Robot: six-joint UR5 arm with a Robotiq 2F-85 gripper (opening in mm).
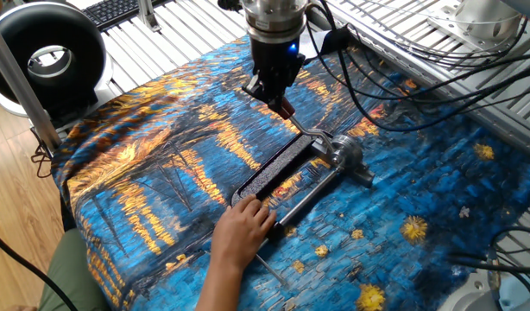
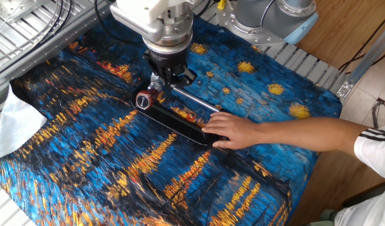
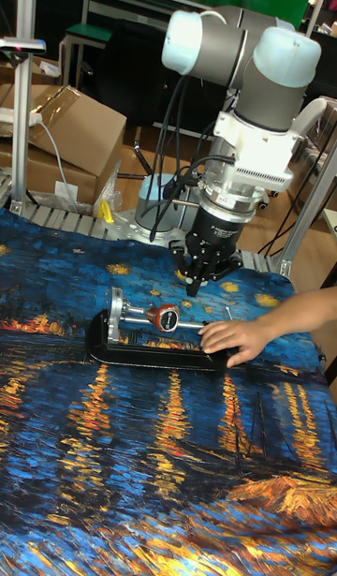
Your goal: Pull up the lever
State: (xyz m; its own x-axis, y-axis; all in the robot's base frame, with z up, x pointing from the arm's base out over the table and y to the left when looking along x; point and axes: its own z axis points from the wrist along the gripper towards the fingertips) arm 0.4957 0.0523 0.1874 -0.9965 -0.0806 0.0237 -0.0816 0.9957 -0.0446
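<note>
The lever (image 2: pixel 152 89) is a short silver arm ending in a reddish-brown knob (image 2: pixel 145 98), joined to the head of a black clamp tool (image 2: pixel 177 122) lying flat on the cloth. In the tall fixed view the knob (image 3: pixel 168 316) sits just above the clamp frame (image 3: pixel 140 353). My gripper (image 3: pixel 195 281) hangs a little above and beside the knob, apart from it. Its fingers look drawn together with nothing between them. From one fixed view the gripper (image 1: pixel 276 99) partly hides the knob.
A person's hand (image 2: pixel 229 132) presses down on the far end of the clamp frame (image 1: pixel 278 173). A thin steel rod (image 1: pixel 310 194) runs alongside the frame. Black cables (image 1: pixel 394 86) trail from the arm across the painted blue cloth (image 2: pixel 86 163). Metal rails edge the table.
</note>
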